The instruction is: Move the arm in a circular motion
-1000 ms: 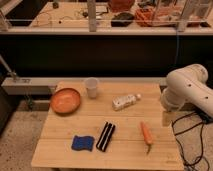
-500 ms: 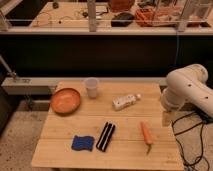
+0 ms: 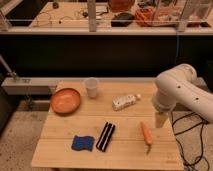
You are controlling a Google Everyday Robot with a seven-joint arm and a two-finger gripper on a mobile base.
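The arm [image 3: 180, 92] is a thick cream-white tubular limb entering from the right edge of the camera view and bending down over the right side of the wooden table [image 3: 60, 150]. Its small tapered beige tip, the gripper [image 3: 160, 120], hangs well above the table's right edge, a little right of and above an orange carrot [image 3: 146, 134]. Nothing is seen in the gripper.
On the table lie an orange bowl [image 3: 65, 100], a clear cup [image 3: 91, 87], a small white bottle [image 3: 125, 101] on its side, a black flat bar [image 3: 105, 136] and a blue sponge [image 3: 82, 143]. A dark counter and railing run behind. Cables hang at right.
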